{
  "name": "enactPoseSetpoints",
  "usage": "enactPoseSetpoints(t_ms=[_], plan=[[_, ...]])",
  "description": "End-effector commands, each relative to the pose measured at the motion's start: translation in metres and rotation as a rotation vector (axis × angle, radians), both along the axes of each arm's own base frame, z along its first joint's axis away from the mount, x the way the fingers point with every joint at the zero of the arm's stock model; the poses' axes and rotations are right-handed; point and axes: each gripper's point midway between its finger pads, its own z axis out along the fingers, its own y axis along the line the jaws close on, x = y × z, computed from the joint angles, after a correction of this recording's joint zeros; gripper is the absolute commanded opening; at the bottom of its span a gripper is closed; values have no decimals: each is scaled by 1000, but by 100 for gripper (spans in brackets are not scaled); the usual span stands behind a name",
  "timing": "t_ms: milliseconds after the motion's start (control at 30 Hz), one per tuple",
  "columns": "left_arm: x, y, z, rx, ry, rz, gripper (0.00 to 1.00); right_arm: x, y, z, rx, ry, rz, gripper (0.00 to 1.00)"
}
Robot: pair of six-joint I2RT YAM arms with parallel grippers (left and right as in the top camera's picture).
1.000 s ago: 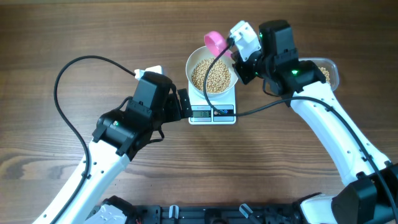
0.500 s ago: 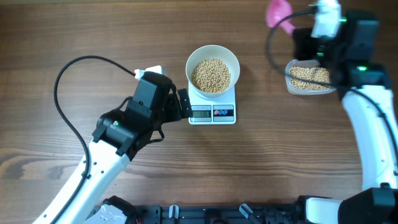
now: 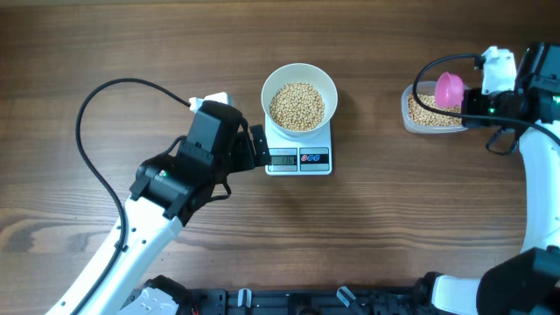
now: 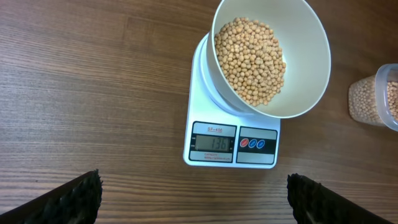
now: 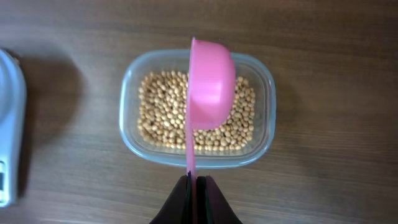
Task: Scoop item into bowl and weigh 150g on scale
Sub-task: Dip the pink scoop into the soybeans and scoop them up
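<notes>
The white bowl stands on the white scale, roughly half full of tan beans; the same bowl and scale fill the left wrist view, where the display seems to read 136. My left gripper rests open just left of the scale, its fingers wide apart over bare wood. My right gripper is shut on the handle of a pink scoop, held over a clear container of beans. Overhead, the scoop hovers above that container.
The wooden table carries only the scale, bowl and container. A black cable loops off the left arm at the left side. The container's edge shows at the far right of the left wrist view.
My right arm has swung the pink scoop from the bowl's rim away to the right and brought it over the clear container. The left arm has not moved.
</notes>
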Motion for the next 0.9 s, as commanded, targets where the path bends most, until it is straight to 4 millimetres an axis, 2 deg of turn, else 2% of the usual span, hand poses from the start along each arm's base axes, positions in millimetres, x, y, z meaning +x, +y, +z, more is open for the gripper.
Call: enactPoseSetpoints(t_ms=[0, 233, 367, 500, 733, 867], plan=[[1, 3, 3, 7, -14, 4, 100, -2, -18, -15, -127, 73, -3, 4], [1, 3, 3, 7, -14, 4, 100, -4, -12, -42, -123, 164, 15, 4], [1, 3, 3, 7, -14, 4, 100, -8, 1, -53, -65, 205, 48, 4], [1, 3, 3, 7, -14, 4, 100, -5, 31, -51, 89, 175, 112, 4], [1, 3, 3, 7, -14, 4, 100, -8, 35, -51, 135, 192, 71, 4], [1, 3, 3, 7, -14, 4, 100, -13, 47, -49, 218, 201, 93, 4]])
